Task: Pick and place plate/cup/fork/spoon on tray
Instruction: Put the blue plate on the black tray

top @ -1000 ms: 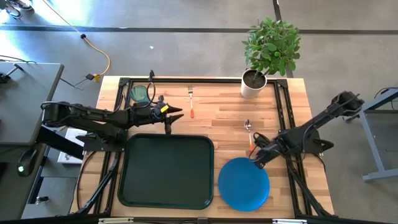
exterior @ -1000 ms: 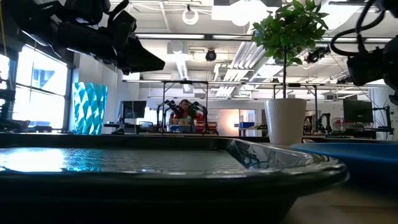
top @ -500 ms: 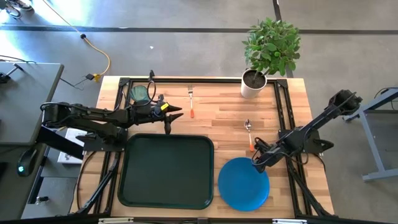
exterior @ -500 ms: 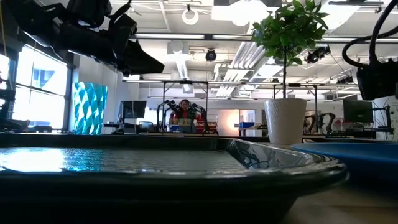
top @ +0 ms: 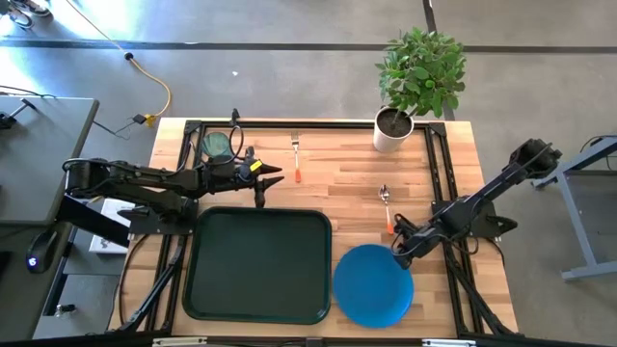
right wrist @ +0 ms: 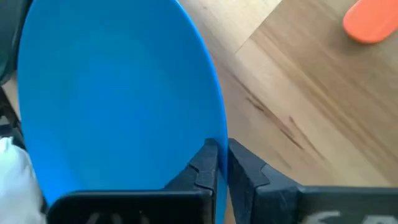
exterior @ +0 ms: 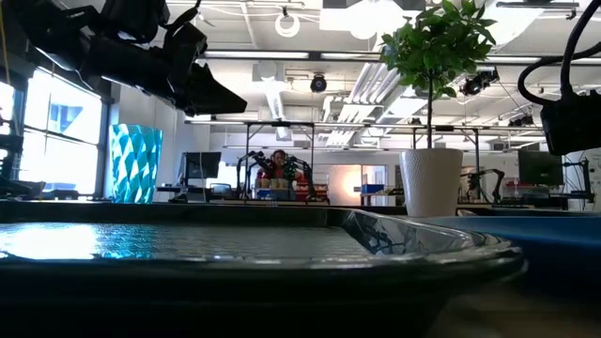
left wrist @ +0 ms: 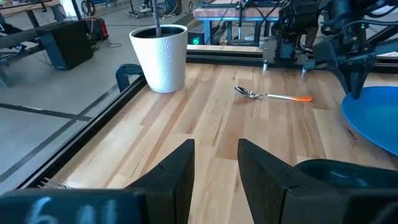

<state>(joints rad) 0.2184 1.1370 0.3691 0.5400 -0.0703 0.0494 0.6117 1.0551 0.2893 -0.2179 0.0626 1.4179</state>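
The blue plate [top: 373,286] lies right of the dark tray [top: 258,265], near the table's front edge. My right gripper [top: 397,254] is shut on its far right rim. My left gripper [top: 270,178] hovers open above the tray's far edge, nothing between its fingers [left wrist: 214,168]. The teal cup [top: 217,145] stands at the far left. An orange-handled fork [top: 297,159] lies flat on the wood behind the tray. The orange-handled spoon [top: 386,204] lies flat just beyond my right gripper. My right gripper pinches the plate's rim [right wrist: 219,134] between its two fingers [right wrist: 205,168] on the plate's far right side. The fingers slant down from the table's right. Whether the plate is clear of the table, I cannot tell.
A white pot [top: 393,128] with a green plant stands at the far right of the table. Black frame rails [top: 439,164] run along the table's edges. Bare wood lies between the fork and the spoon.
My right gripper has moved a little toward the table's near edge onto the plate and has shut on its rim. The plate has shifted slightly left toward the tray.
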